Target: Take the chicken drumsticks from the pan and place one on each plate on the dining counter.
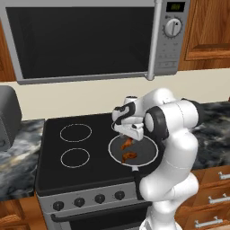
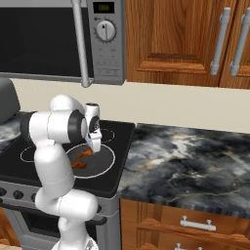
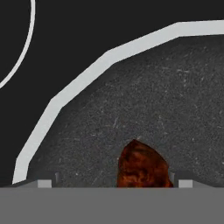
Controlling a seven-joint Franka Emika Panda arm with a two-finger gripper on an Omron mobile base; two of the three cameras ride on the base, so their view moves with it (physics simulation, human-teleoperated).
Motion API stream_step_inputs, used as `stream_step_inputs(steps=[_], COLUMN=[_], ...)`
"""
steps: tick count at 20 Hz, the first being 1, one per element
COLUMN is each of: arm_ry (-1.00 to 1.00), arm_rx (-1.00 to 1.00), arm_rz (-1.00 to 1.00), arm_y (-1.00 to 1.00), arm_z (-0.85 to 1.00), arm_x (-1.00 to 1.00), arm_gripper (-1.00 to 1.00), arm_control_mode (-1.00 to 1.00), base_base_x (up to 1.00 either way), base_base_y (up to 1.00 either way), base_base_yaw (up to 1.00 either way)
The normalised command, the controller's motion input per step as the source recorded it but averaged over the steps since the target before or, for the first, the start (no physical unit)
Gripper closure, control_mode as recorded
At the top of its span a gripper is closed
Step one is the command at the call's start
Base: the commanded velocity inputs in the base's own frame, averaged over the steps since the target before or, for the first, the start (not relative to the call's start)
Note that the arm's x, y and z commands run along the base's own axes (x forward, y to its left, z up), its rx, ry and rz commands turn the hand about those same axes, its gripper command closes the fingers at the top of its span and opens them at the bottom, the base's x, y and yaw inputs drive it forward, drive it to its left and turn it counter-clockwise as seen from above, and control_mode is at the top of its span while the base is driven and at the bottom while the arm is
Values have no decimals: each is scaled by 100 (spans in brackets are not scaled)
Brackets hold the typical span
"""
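A kitchen: stove [image 1: 85, 152], microwave [image 1: 81, 40] above (wooden cabinets [image 2: 171, 39] alongside).

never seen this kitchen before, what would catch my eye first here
The white arm bends low over the black stove, its gripper open just above the pan on the front right burner. Two browned chicken drumsticks lie in the pan, and the hand view shows one between the fingertips, not yet gripped. Above hangs a large silver microwave.
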Motion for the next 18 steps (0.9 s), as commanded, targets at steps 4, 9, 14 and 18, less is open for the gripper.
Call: stream_step_inputs(steps=[4, 9, 14, 18], arm_ry=[-1, -4, -13, -5], arm_rx=[-2, -2, -2, 0], arm_rz=[-12, -15, -14, -11], arm_y=[0, 0, 0, 0], arm_z=[-20, -12, -11, -8], arm_x=[-16, -28, -42, -22], arm_gripper=[-100, -100, -100, -100], arm_control_mode=[-100, -100, -100, -100], base_base_x=[0, 0, 0, 0], base_base_y=[0, 0, 0, 0], base_base_yaw=[0, 0, 0, 0])
